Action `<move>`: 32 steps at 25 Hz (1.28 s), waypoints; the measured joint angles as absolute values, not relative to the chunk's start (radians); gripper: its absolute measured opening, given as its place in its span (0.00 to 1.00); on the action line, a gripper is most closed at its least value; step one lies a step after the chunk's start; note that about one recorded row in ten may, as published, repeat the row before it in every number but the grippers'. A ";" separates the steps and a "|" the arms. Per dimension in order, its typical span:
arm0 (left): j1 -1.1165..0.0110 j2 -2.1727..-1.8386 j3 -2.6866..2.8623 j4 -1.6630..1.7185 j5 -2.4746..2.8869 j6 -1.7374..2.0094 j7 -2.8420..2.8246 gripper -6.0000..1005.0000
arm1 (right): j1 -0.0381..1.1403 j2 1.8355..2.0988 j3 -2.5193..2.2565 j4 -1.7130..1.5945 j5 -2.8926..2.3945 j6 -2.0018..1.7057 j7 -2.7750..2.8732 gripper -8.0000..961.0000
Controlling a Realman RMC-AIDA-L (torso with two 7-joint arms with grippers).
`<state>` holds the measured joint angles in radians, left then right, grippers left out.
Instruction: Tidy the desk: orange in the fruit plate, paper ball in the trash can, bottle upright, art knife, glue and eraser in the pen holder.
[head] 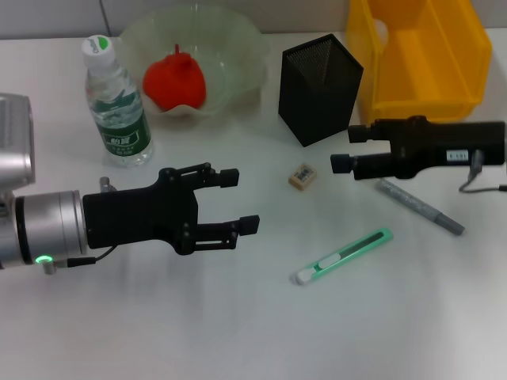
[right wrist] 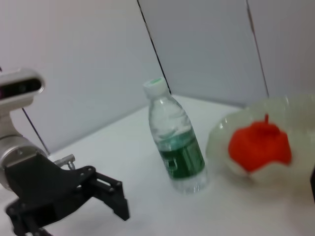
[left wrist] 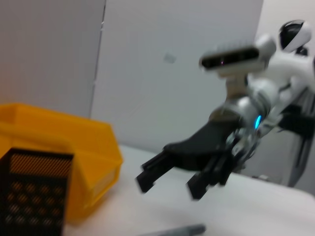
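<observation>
**Desk contents, near to far**

- Knife: green-and-white, lying flat on the table, nearest the robot, right of centre.
- Left gripper: over the table at left, fingers spread wide, holding nothing.
- Glue: grey stick lying flat, beyond the knife, just beside the right gripper.
- Eraser: small beige block lying between the two grippers, near the holder.
- Right gripper: reaching in from the right, close to the holder; fingers parted, nothing between them.
- Bottle: upright at left, green label, white cap.
- Holder: black mesh, upright, centre.
- Plate: clear, scalloped, just beside the bottle; the orange sits inside it.
- Bin: yellow, far right, behind the holder.
</observation>
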<state>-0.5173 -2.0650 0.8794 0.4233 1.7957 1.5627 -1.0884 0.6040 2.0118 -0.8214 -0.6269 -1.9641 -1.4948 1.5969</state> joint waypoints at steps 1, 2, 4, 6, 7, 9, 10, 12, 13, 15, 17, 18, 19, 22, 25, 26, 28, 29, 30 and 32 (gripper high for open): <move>-0.515 -2.065 0.881 0.417 1.795 1.548 -1.079 0.80 | 0.621 2.009 -0.821 -0.653 -2.007 -1.503 1.664 0.86; -0.513 -2.066 0.882 0.415 1.795 1.540 -1.073 0.80 | 0.638 2.007 -0.821 -0.682 -2.048 -1.511 1.728 0.86; -0.507 -2.066 0.883 0.411 1.793 1.530 -1.064 0.80 | 0.684 2.007 -0.821 -0.773 -2.157 -1.551 1.881 0.86; -0.504 -2.066 0.883 0.410 1.791 1.531 -1.064 0.80 | 0.714 2.007 -0.821 -0.829 -2.219 -1.591 1.966 0.86; -0.504 -2.066 0.883 0.410 1.791 1.531 -1.064 0.80 | 0.714 2.007 -0.821 -0.829 -2.219 -1.591 1.966 0.86; -0.502 -2.065 0.884 0.409 1.792 1.532 -1.064 0.80 | 0.765 2.002 -0.821 -0.887 -2.306 -1.650 2.069 0.86; -0.501 -2.065 0.884 0.409 1.792 1.532 -1.064 0.80 | 0.796 2.000 -0.821 -0.924 -2.363 -1.683 2.125 0.86; -0.498 -2.063 0.883 0.411 1.793 1.532 -1.069 0.80 | 0.840 2.003 -0.823 -0.966 -2.444 -1.711 2.186 0.86; -0.498 -2.063 0.883 0.411 1.793 1.532 -1.069 0.80 | 0.840 2.003 -0.823 -0.966 -2.444 -1.711 2.186 0.86; -0.497 -2.063 0.882 0.412 1.792 1.531 -1.070 0.80 | 0.866 2.008 -0.847 -0.976 -2.483 -1.713 2.217 0.86; -0.496 -2.063 0.882 0.412 1.791 1.531 -1.070 0.80 | 0.881 2.013 -0.891 -0.978 -2.499 -1.699 2.236 0.86; -0.495 -2.063 0.883 0.412 1.791 1.530 -1.071 0.80 | 0.885 2.016 -0.922 -0.978 -2.502 -1.684 2.244 0.86; -0.495 -2.063 0.883 0.412 1.791 1.530 -1.071 0.80 | 0.885 2.016 -0.922 -0.978 -2.502 -1.684 2.244 0.86; -0.492 -2.063 0.883 0.413 1.791 1.529 -1.072 0.80 | 0.891 2.033 -1.013 -0.979 -2.505 -1.628 2.257 0.86; -0.486 -2.060 0.884 0.414 1.793 1.529 -1.072 0.80 | 0.888 2.057 -1.094 -0.977 -2.506 -1.547 2.256 0.86; -0.483 -2.059 0.884 0.415 1.793 1.530 -1.073 0.80 | 0.886 2.063 -1.121 -0.975 -2.506 -1.518 2.254 0.86; -0.479 -2.059 0.884 0.416 1.793 1.530 -1.073 0.80 | 0.883 2.074 -1.186 -0.954 -2.505 -1.444 2.245 0.86; -0.478 -2.059 0.884 0.416 1.793 1.530 -1.073 0.80 | 0.883 2.074 -1.186 -0.954 -2.505 -1.444 2.245 0.86; -0.477 -2.059 0.883 0.416 1.793 1.530 -1.073 0.80 | 0.883 2.078 -1.222 -0.931 -2.501 -1.399 2.241 0.86; -0.477 -2.059 0.883 0.416 1.793 1.529 -1.074 0.80 | 0.884 2.080 -1.240 -0.917 -2.499 -1.374 2.241 0.86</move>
